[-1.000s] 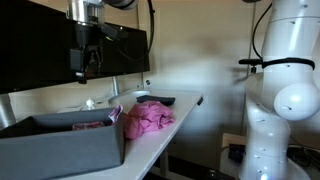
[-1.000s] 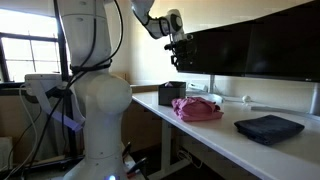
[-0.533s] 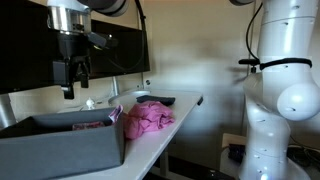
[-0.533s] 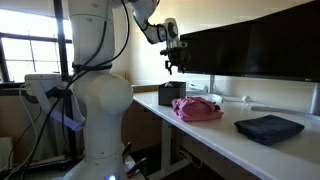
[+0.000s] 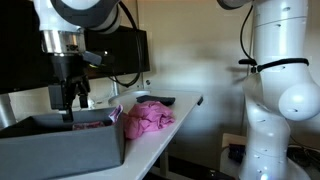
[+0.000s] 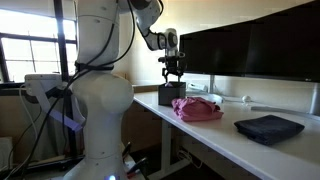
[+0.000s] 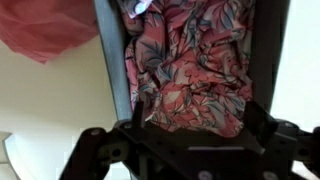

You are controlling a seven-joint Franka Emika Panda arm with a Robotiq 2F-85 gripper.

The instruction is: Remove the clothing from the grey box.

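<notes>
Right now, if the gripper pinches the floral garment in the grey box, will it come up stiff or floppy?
Probably floppy: the floral garment lies crumpled in folds inside the grey box. It would likely drape and trail from a pinch, so it may drag on the box wall. It looks thin, so probably light for the gripper.

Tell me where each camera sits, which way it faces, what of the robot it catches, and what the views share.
Exterior view: low at the desk end beside the grey box, looking along the desk; shows the gripper above the box and the white robot body.
Exterior view: beyond the opposite desk end, looking past the robot body towards the box.
Wrist view: looks down into the box at patterned clothing; the gripper frames the bottom edge.
Shared: the pink cloth appears in all three.
</notes>
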